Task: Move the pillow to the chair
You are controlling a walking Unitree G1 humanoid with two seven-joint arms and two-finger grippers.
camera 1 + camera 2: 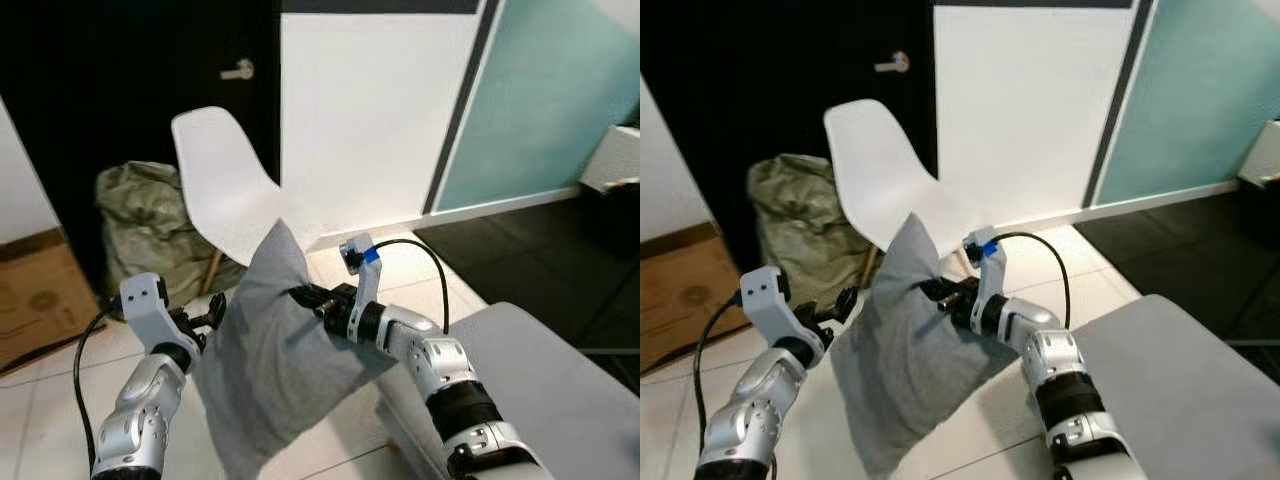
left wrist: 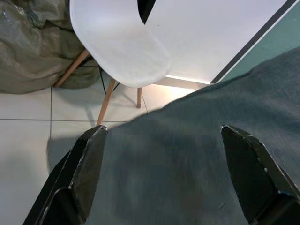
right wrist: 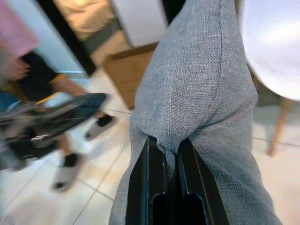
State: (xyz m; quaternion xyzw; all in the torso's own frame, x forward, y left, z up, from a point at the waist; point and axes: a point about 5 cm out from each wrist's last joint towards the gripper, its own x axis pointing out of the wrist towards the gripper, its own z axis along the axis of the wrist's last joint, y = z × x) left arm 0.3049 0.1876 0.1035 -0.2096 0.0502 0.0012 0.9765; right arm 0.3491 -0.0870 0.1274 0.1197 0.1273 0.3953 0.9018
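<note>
- The right pincer (image 1: 305, 295) pinched the grey pillow (image 1: 275, 350), carrying it just before the white chair (image 1: 235, 185).
- The left pincer (image 1: 212, 312) stood wide beside the pillow.
- Next, I judged: lift onto the seat.

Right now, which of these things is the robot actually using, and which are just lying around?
In use:
- grey pillow
- white chair, where the pillow goes
- right end effector, pinching the pillow
- left end effector, open beside the pillow

Lying about:
- crumpled green sack behind the chair
- cardboard box
- grey cushioned seat
</note>
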